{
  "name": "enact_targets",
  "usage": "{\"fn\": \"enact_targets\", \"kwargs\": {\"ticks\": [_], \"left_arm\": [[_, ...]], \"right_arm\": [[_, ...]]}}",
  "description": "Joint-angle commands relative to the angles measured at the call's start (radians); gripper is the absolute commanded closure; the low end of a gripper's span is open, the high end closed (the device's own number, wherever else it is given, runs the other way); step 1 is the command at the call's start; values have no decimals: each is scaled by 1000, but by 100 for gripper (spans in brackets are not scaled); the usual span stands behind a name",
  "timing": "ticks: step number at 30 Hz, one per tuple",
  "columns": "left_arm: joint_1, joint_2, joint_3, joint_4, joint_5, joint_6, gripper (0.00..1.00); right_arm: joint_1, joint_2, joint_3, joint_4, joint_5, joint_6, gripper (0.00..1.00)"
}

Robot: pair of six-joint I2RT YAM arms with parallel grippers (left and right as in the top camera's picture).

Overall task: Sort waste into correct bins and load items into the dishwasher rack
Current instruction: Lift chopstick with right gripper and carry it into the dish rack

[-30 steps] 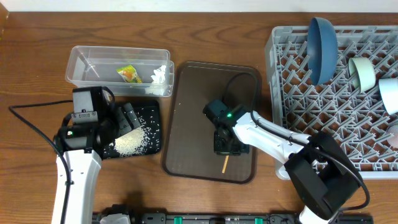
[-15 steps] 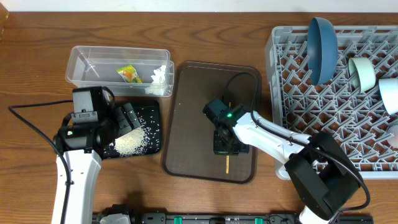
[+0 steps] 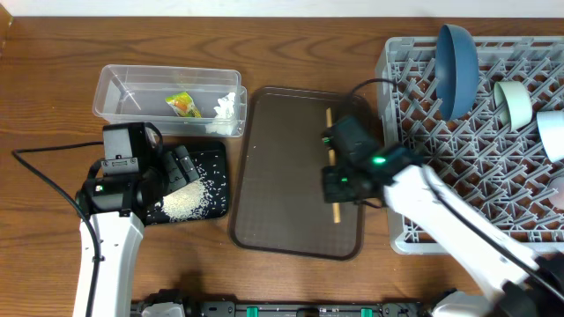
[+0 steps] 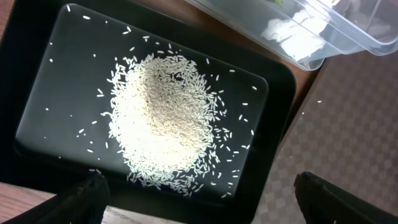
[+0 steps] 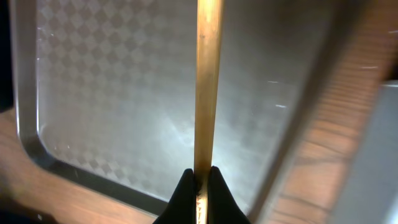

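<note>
Grey rack [image 3: 476, 167] fills the R side of the table [image 3: 53, 53]. Four pieces stand among its pegs: a blue dish [image 3: 456, 57] on edge at the back, a mint bowl [image 3: 515, 104] tipped on its side just R of it, and a light blue bowl [image 3: 553, 136] and a pale pink piece at the far R edge, both partly cut off.

Brown tray [image 3: 282, 176] lies mid-table, its R rim just beside the rack's L wall.

Clear tub [image 3: 132, 92] sits back-L, w/ the black tray [image 4: 56, 62] right in front of it, the two touching or nearly so. The black tray's R edge meets the brown tray's L rim.

R gripper [image 5: 200, 186] is over the R half of the brown tray, near the rack. Its jaws are pinched together on the chopstick [image 5: 208, 93], gripping it near one end. The stick runs front-to-back along the tray's R side and looks held above the tray. Can't tell if any part touches it; the view is blurred.

L gripper [image 4: 205, 205] hovers over the black tray, jaws wide apart, nothing btwn them.

Rice [image 4: 161, 124] lies in a heap mid black tray, w/ stray grains scattered round it.

In the tub, the wrapper [image 3: 182, 105] is near the middle and the tissue [image 3: 227, 106] is at the R end, the two close together.
</note>
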State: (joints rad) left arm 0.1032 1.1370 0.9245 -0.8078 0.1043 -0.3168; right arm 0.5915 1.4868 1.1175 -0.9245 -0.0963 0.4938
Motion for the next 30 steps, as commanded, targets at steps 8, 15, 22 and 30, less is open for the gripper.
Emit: {"fn": "enact_targets", "kwargs": {"ticks": [8,15,22,30], "left_arm": [[3,2,9,-3,-12,-1,2],[3,2,9,-3,-12,-1,2],[3,2,9,-3,-12,-1,2],[3,2,9,-3,-12,-2,2]], "right_arm": [[-244,-156,11,-169,47,-263,99],[-359,-173,11,-176,46,-344,99],[-406,-173,11,-182,232,-375,99],[-408,-171,-15,-164,231,-406,99]]}}
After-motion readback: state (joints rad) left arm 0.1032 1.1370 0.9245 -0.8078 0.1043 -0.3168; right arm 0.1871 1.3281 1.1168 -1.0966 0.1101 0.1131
